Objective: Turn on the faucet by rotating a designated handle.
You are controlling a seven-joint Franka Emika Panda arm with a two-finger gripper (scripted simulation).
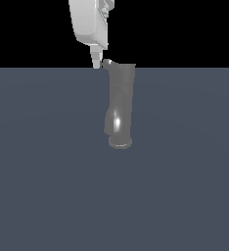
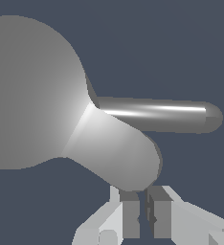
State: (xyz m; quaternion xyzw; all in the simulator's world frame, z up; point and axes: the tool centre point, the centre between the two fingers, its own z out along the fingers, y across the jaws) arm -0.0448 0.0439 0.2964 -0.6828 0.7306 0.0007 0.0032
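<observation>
Dark blue-grey floor point(image 1: 38, 171) runs under a black backdrop, bare but for the fixture; no containers show. From the exterior view's left, the gripper point(image 1: 96, 63) hangs with its fingers nearly together, holding nothing, its tip just beside the handle point(image 1: 106, 62). That short lever juts from the cap of the faucet point(image 1: 120, 105), which stands upright mid-floor. Glossy metal looks rigid and slick, so a sideways push near the handle's tip should serve better than a pinch.
</observation>
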